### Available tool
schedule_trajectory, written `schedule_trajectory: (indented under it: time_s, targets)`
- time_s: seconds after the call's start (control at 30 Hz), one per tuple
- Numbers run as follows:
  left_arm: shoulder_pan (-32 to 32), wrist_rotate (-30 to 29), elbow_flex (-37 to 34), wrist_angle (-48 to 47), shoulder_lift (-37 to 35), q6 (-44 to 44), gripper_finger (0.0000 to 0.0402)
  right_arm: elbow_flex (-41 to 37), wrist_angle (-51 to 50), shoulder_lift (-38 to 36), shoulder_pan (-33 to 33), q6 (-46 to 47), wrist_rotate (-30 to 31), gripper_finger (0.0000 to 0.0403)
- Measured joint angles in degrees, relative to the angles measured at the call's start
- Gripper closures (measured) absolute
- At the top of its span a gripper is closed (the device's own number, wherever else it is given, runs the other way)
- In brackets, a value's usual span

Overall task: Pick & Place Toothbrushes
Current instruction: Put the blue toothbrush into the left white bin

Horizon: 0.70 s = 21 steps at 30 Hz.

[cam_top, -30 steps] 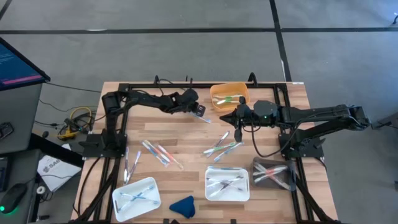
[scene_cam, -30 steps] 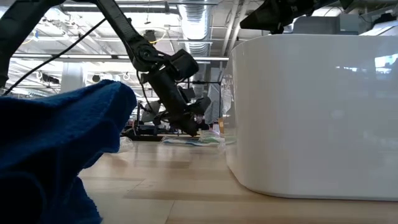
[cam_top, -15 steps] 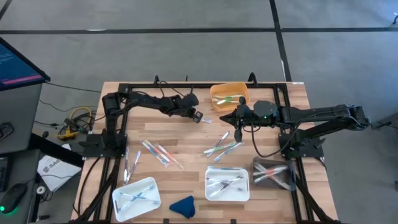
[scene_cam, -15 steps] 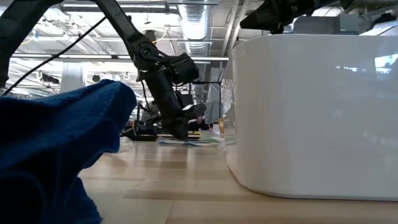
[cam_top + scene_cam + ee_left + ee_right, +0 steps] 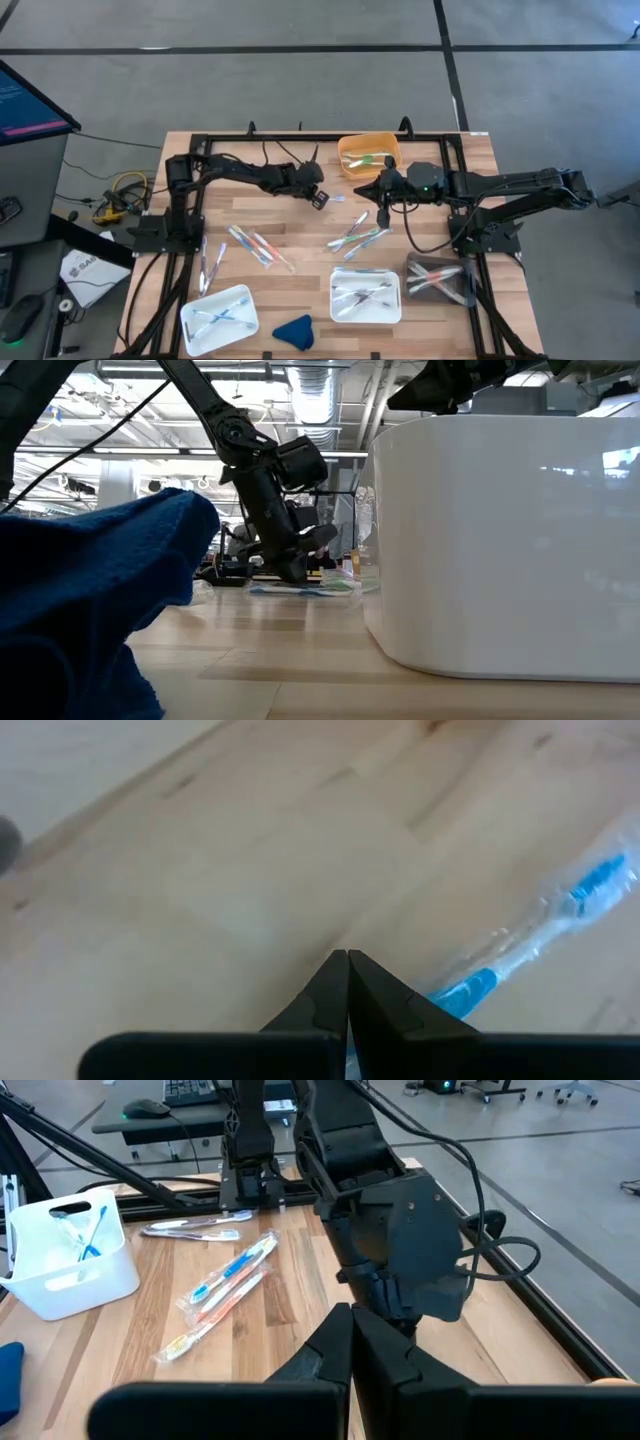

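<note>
A wrapped white-and-blue toothbrush [image 5: 540, 930] lies flat on the wooden table [image 5: 280, 215], left of the table's middle. My left gripper [image 5: 321, 199] is shut, slanting down just over the wood, and the toothbrush's near end runs under the flank of one finger [image 5: 400, 1005]. The gripper also shows low over the table in the low view [image 5: 292, 572]. My right gripper [image 5: 379, 190] hangs shut and empty above the table beside an orange bin [image 5: 368, 155]. Its shut tips [image 5: 350, 1312] point at the left arm's gripper. My left gripper slants down from the table's far left side with its fingers shut. The blue handle end [image 5: 462, 992] of the toothbrush disappears behind one finger. That finger hides the spot, so I cannot tell whether the gripper touches or pinches the wrapper.
Loose toothbrushes lie at the middle [image 5: 358, 233], centre-left [image 5: 255, 245] and left edge [image 5: 210, 262]. Two white trays [image 5: 365, 293] [image 5: 218, 318] and a dark container [image 5: 440, 277] hold more along the near side. A blue cloth [image 5: 293, 331] sits at the near edge.
My left gripper has moved toward the table's near edge and a little to the right, sinking slightly and tipping steeper. The toothbrush beside it has stayed about where it was.
</note>
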Motion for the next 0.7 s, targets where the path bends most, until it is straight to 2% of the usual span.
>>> schedule_trajectory:
  time_s: [0.7]
  targets:
    - [-8.2, 0.4, 0.0, -2.7, -0.1, -2.5, 0.0401, 0.0, -2.0, 0.0, 0.0, 0.0, 0.0, 0.0403]
